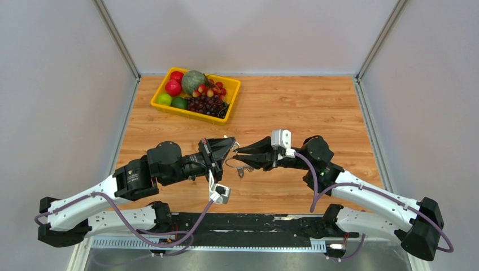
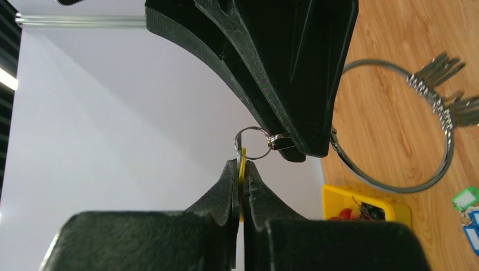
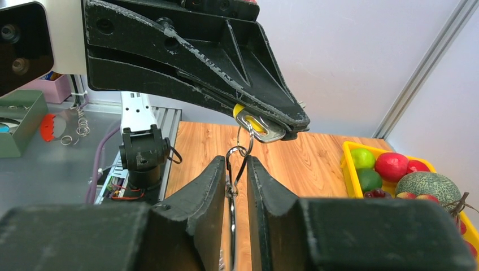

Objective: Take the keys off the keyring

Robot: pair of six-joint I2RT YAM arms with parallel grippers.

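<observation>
My left hand (image 2: 242,167) is clamped tight on the yellow-headed key (image 3: 253,124), with its small split ring (image 2: 253,128) just past my fingertips. My right hand (image 3: 236,169) meets it from 3 o'clock, narrow, a finger on either side of the keyring (image 2: 373,60) wire. Pinching it or not, I can't tell. The loop hangs between both hands over the middle of the surface (image 1: 316,107), the other keys (image 2: 438,70) bunched on it. Fruit tray (image 1: 160,101) sits at 11 o'clock.

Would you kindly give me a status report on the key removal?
Left gripper jaws shut on yellow key. Right gripper jaws narrow around keyring, grip on it unclear. Other keys on keyring. Nothing in the way.
</observation>
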